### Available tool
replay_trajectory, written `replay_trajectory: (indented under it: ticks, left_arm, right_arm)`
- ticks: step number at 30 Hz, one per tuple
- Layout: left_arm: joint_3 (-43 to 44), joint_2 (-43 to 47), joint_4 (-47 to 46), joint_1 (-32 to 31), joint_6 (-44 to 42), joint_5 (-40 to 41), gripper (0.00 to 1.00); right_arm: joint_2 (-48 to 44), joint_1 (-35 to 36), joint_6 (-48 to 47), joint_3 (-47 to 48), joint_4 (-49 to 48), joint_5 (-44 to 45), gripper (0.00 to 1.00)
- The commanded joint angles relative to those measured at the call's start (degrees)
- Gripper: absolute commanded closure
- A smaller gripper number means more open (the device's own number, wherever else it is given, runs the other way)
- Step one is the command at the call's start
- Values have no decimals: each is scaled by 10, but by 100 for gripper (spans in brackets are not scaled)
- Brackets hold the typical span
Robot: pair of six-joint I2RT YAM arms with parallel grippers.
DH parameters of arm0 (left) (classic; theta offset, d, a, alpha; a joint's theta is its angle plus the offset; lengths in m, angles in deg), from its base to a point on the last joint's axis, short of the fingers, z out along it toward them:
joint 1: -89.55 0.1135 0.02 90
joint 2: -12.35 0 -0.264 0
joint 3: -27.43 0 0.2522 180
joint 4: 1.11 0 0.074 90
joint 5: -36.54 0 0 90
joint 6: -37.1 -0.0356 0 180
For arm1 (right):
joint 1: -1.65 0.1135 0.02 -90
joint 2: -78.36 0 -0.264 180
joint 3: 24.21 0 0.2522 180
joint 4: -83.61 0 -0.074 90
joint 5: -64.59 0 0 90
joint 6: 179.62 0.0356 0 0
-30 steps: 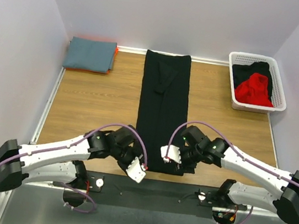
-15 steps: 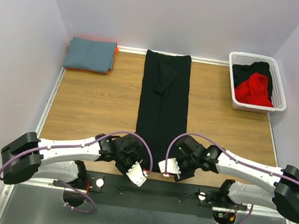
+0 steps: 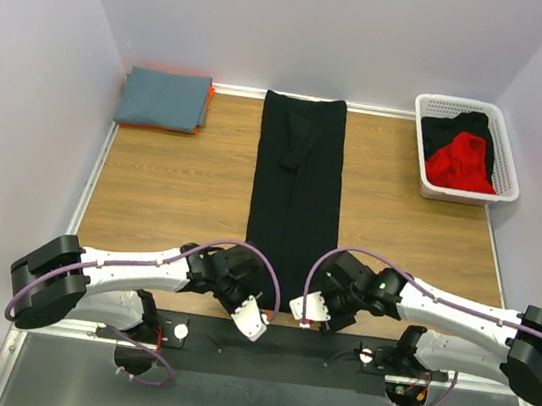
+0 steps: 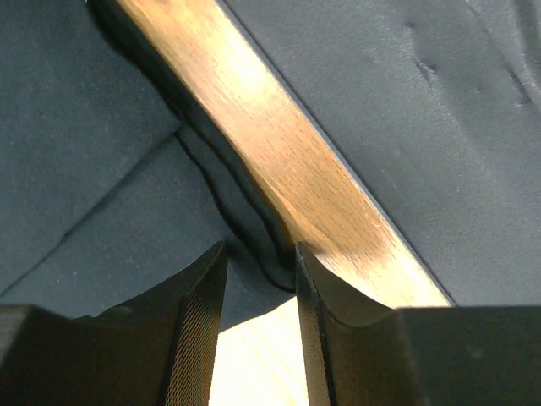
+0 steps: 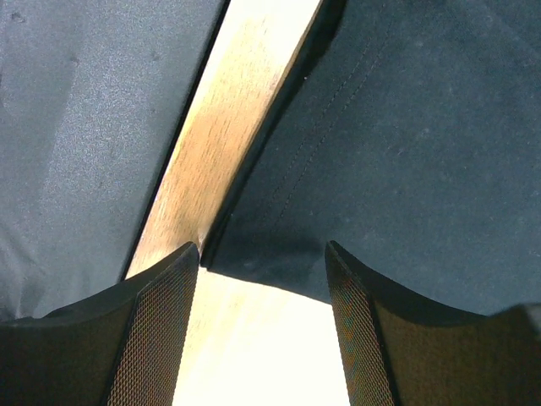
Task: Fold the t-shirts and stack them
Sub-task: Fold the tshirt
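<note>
A black t-shirt [image 3: 296, 186], folded into a long narrow strip, lies down the middle of the wooden table [image 3: 172, 189]. My left gripper [image 3: 257, 302] is at the strip's near left corner and my right gripper [image 3: 309, 305] at its near right corner. In the left wrist view the jaws [image 4: 260, 247] stand slightly apart, with the layered hem of the shirt [image 4: 127, 220] at their tips. In the right wrist view the jaws [image 5: 262, 247] stand wider apart, astride the shirt's corner [image 5: 406, 152]. Neither grips cloth.
A stack of folded shirts [image 3: 164, 99], grey-blue over orange, lies at the back left corner. A white basket [image 3: 457, 102] at the back right holds a red shirt [image 3: 462, 161] and dark clothes. The table's near edge runs just in front of both grippers.
Both grippers have lowered to the shirt's near corners. The left elbow has swung right. The shirt has not moved.
</note>
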Motion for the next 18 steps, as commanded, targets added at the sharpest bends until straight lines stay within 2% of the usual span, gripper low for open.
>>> replay_trajectory:
  ticks: [1, 5, 9, 11, 13, 17, 18]
  left_arm:
    - [2, -3, 10, -10, -11, 1, 55]
    - [2, 0, 13, -10, -10, -1, 55]
    - [1, -4, 14, -11, -11, -4, 58]
    - [2, -5, 14, -11, -10, -4, 62]
    - [1, -4, 20, -12, -18, -8, 72]
    - [-8, 2, 16, -12, -25, -7, 75]
    - [-9, 2, 14, -12, -26, -8, 75]
  right_arm:
    - [-1, 8, 1, -4, 16, 6, 31]
    - [-5, 23, 7, -4, 16, 6, 32]
    - [16, 30, 11, -18, 12, 16, 37]
    - [16, 30, 12, -28, 0, 24, 42]
    - [14, 31, 11, -43, -9, 40, 46]
    - [19, 32, 32, -44, -15, 54, 54]
    - [20, 32, 35, -43, -17, 59, 59]
